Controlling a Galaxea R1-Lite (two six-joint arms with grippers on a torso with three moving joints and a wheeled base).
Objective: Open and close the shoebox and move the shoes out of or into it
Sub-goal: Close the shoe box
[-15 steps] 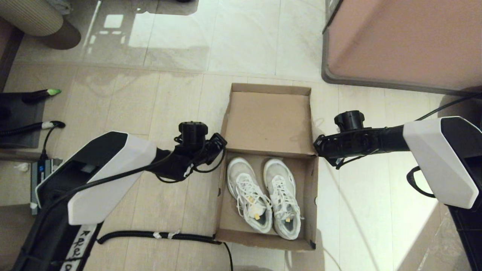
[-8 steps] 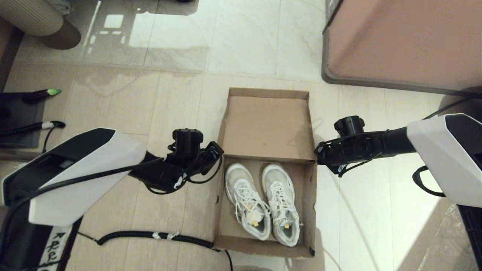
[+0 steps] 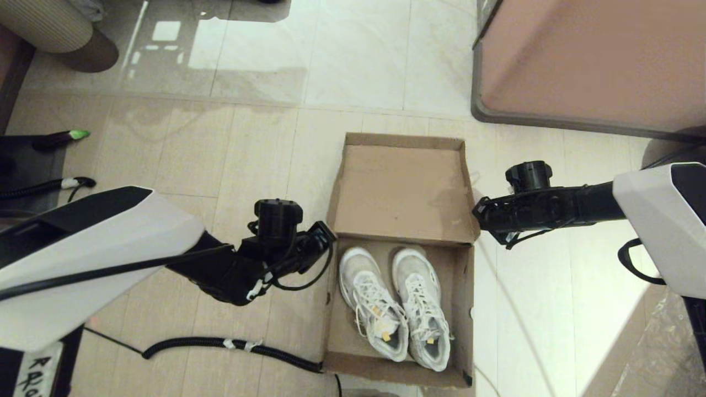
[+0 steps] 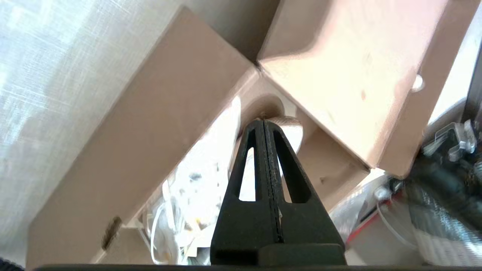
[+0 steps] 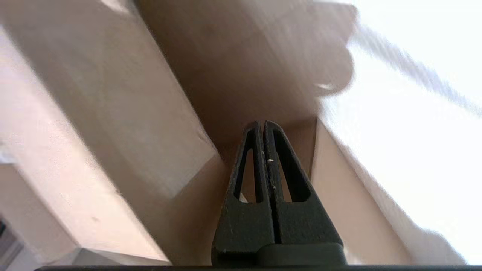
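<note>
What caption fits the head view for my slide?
Open shoebox holding white shoes, left tool and right tool flanking its hinge.

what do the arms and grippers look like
Both arms have glossy white shells with black panels, narrowing to black wrists wrapped in thin black cables. The left gripper and right gripper are matte black, each finger a tapered wedge with a long slot. The left arm carries black handwriting on white.

Black handwritten marks are showing on a white label (image 3: pixel 33 375) on the left arm, beginning with "R"; the rest is unreadable.
</note>
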